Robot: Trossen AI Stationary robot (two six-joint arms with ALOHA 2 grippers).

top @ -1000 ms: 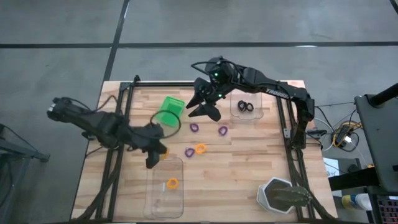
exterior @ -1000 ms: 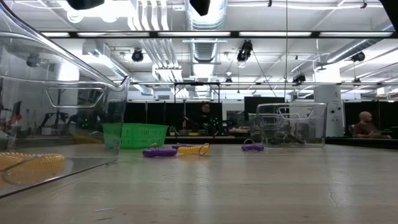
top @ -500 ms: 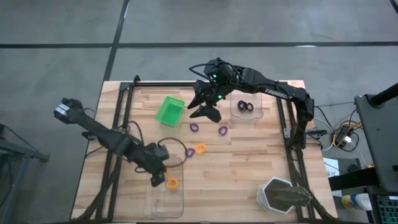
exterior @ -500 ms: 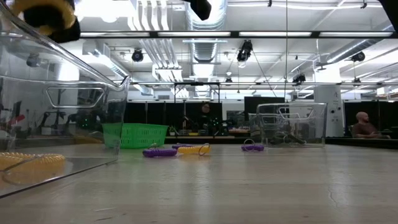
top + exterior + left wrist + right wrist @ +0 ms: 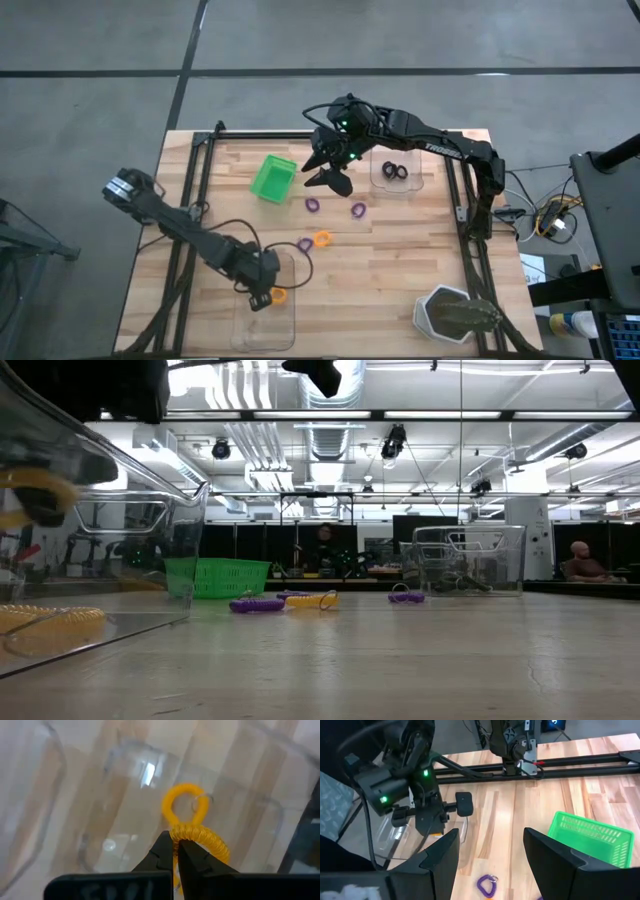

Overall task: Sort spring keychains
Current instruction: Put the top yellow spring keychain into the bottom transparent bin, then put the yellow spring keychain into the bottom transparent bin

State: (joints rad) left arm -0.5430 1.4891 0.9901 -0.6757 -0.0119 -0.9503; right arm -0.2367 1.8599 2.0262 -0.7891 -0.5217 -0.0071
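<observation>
Midway through the sort, our left pincer (image 5: 175, 854) pinches an orange keychain (image 5: 200, 840) over the near clear tray (image 5: 268, 320) holding another orange one, while four keychains (image 5: 322, 239) wait on the worktop (image 5: 400, 270) and our right pincer (image 5: 325, 172) hovers spread.

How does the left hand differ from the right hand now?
The left hand is shut on an orange keychain; the right hand is open and holds nothing. The left hand is over the near clear tray; the right hand hangs near the green bin. Both are dark two-finger hands.
</observation>
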